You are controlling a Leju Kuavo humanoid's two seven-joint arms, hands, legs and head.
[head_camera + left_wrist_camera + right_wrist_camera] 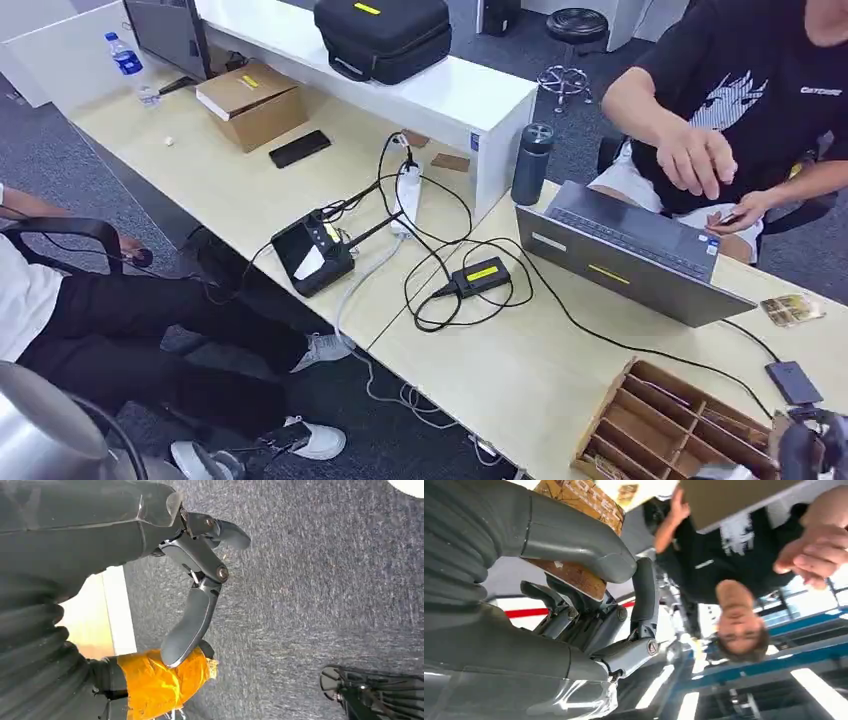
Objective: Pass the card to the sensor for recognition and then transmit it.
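Note:
My right hand [589, 610] pinches a brown patterned card [579, 505] between its thumb and fingers. In the head view that hand [815, 445] sits at the bottom right corner, beside a wooden divider box [660, 420]. A small black sensor pad [793, 382] lies on the table just beyond the hand, cabled toward the laptop [630, 255]. Another card [793, 308] lies flat farther back. My left hand [195, 595] hangs over grey carpet and holds nothing, its fingers loosely apart and its thumb wrapped in orange tape.
A person [760, 90] sits behind the laptop with one hand raised above it and the other low near the lap. Cables, a black adapter [480, 275], a controller [312, 255], a power strip and a dark bottle [531, 162] lie to the left. Another seated person's legs [150, 330] are at the left.

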